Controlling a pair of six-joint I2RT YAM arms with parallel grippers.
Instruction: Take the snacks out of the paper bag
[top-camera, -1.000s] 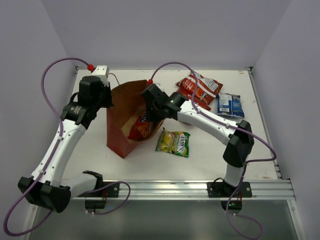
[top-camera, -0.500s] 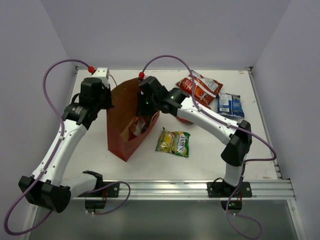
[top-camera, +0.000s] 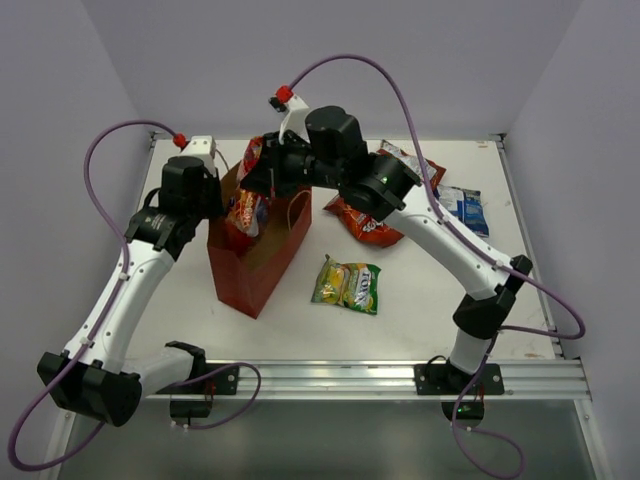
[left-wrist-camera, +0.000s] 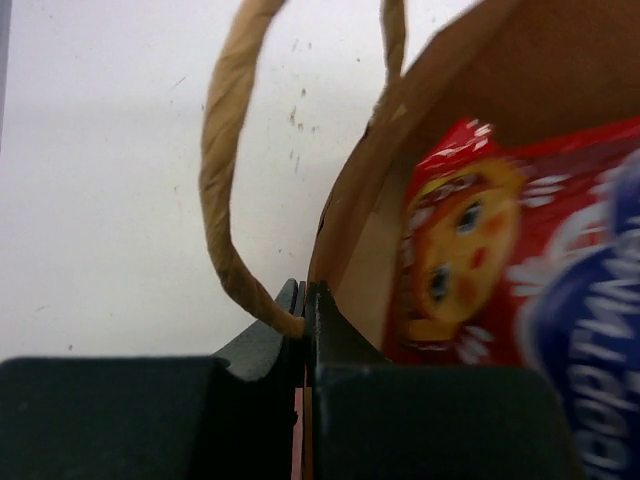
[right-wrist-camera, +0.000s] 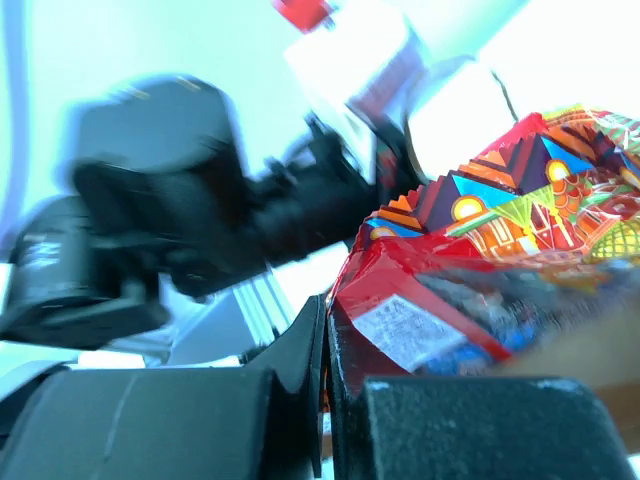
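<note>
The paper bag (top-camera: 250, 268) stands upright on the counter (top-camera: 430, 315), left of centre, with its mouth open to the top. The left tool (top-camera: 218, 193) is pressed together on the bag's left rim. In the left wrist view its fingers (left-wrist-camera: 330, 335) pinch the brown paper edge right where a tan cord handle (left-wrist-camera: 222, 180) meets it. The right tool (top-camera: 262, 178) hangs over the mouth of the bag, nipped shut on the edge of a red chip bag (top-camera: 244, 206). That snack hangs at the opening, its lower part still inside the paper bag. In the right wrist view the right tool (right-wrist-camera: 325, 340) clamps the crimped end of this red chip bag (right-wrist-camera: 470, 250), with the left arm (right-wrist-camera: 150, 230) blurred behind it. The other snacks lie on the counter to the right of the paper bag: a green-yellow bag (top-camera: 347, 285) nearest it, a red-orange bag (top-camera: 362, 222) under the right arm, a second red bag (top-camera: 412, 170) farther back, and a blue-white bag (top-camera: 461, 210) beside it toward the right edge.
</note>
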